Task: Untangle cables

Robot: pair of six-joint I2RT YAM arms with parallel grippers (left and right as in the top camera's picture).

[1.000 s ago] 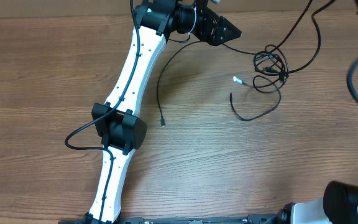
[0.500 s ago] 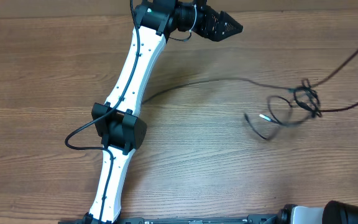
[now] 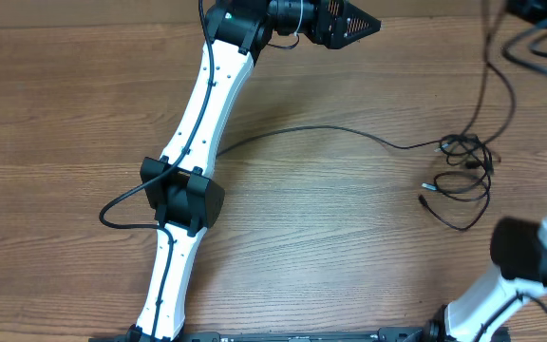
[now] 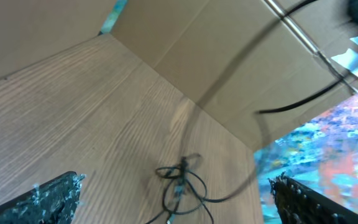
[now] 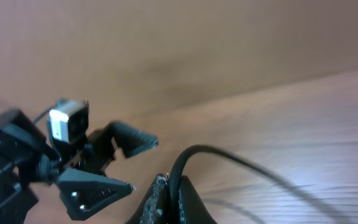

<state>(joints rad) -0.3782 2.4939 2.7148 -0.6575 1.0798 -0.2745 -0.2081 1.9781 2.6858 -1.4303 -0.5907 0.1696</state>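
Now the cables (image 3: 463, 157) lay farther right on the table (image 3: 65, 114) than a second earlier, one strand stretched leftward. The right gripper (image 5: 169, 186) pinched one; the left gripper (image 4: 176, 182) gaped wide.

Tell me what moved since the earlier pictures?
The knot of cables slid toward the right edge of the table, pulled by the right end effector, which is shut on a cable. Another long cable got dragged out nearly straight. The left end effector shifted slightly, open; the left arm hardly moved.
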